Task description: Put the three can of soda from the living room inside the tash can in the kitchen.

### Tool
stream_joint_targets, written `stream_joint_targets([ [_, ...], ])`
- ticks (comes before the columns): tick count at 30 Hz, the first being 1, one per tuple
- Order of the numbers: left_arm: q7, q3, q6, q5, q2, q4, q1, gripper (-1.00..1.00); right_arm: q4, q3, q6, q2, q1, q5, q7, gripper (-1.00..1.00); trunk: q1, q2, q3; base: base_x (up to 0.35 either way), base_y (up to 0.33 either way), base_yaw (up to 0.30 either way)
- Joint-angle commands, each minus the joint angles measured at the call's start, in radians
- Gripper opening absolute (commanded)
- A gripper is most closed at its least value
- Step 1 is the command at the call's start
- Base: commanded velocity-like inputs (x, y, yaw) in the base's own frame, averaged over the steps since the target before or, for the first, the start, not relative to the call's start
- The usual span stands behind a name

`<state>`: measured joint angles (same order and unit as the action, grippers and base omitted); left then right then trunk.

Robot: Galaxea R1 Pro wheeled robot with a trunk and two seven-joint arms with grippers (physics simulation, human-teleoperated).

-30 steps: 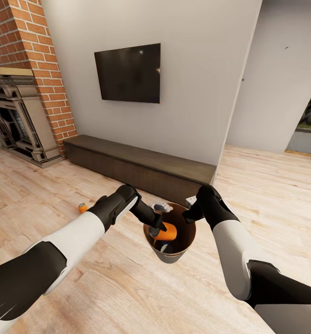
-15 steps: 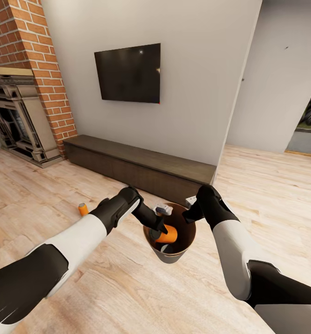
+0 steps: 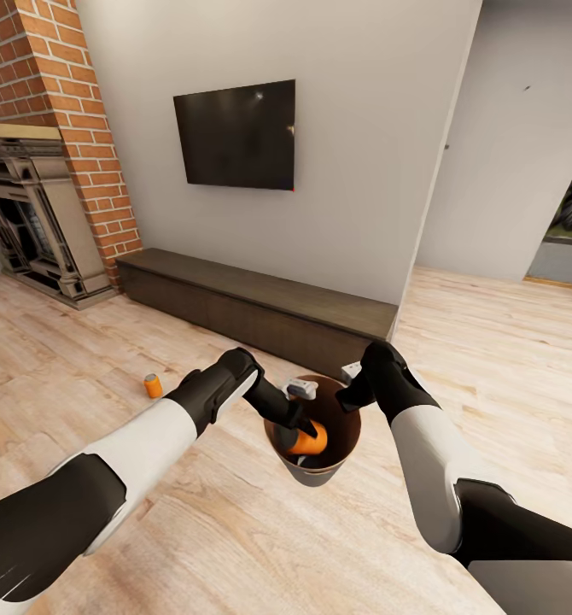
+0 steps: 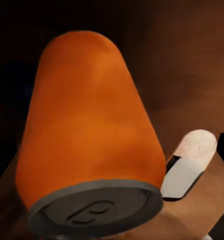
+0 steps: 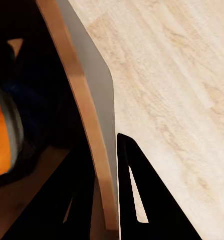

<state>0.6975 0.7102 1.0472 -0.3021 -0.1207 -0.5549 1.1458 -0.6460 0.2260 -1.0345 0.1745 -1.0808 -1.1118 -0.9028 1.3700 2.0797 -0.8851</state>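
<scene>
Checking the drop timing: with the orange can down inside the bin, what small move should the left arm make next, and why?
Probably raise the open left end effector: the orange can it has let go of sits below the rim of the trash can, which the right end effector grips.

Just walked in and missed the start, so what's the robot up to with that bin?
The robot is in the living room. Its left gripper has let go of an orange soda can down inside the grey bin, while the right gripper is clamped on the bin's rim, holding it just off the wooden floor. Another orange can stands on the floor farther off, toward the brick fireplace.
</scene>
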Motion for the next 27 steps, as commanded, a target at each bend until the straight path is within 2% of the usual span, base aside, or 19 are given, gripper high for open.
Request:
stream_joint_targets([
  [1, -0.004, 0.003, 0.0, 0.031, 0.001, 0.001, 0.0, 1.0, -0.007, 0.002, -0.013, 0.0, -0.001, 0.028, -0.007, -1.0, 0.0, 0.0, 0.0, 0.0, 0.0, 0.0],
  [16, 0.001, 0.0, 0.0, 0.026, 0.013, -0.02, 0.0, 1.0, -0.007, 0.003, -0.013, 0.0, -0.001, 0.027, -0.007, -1.0, 0.0, 0.0, 0.0, 0.0, 0.0, 0.0],
  [21, 0.009, -0.003, 0.0, 0.022, 0.018, -0.102, -0.001, 1.0, -0.007, 0.003, -0.013, 0.0, -0.001, 0.027, -0.007, -1.0, 0.0, 0.0, 0.0, 0.0, 0.0, 0.0],
  [24, 0.011, -0.005, 0.0, 0.019, 0.037, -0.144, -0.003, 1.0, -0.007, 0.003, -0.013, 0.0, -0.001, 0.027, -0.007, -1.0, 0.0, 0.0, 0.0, 0.0, 0.0, 0.0],
  [25, 0.012, -0.006, 0.0, 0.018, 0.056, -0.168, -0.004, 1.0, -0.007, 0.003, -0.013, 0.0, -0.001, 0.027, -0.007, -1.0, 0.0, 0.0, 0.0, 0.0, 0.0, 0.0],
  [27, 0.017, -0.007, 0.0, 0.016, 0.077, -0.194, -0.005, 1.0, -0.007, 0.003, -0.013, 0.0, -0.001, 0.027, -0.007, -1.0, 0.0, 0.0, 0.0, 0.0, 0.0, 0.0],
])
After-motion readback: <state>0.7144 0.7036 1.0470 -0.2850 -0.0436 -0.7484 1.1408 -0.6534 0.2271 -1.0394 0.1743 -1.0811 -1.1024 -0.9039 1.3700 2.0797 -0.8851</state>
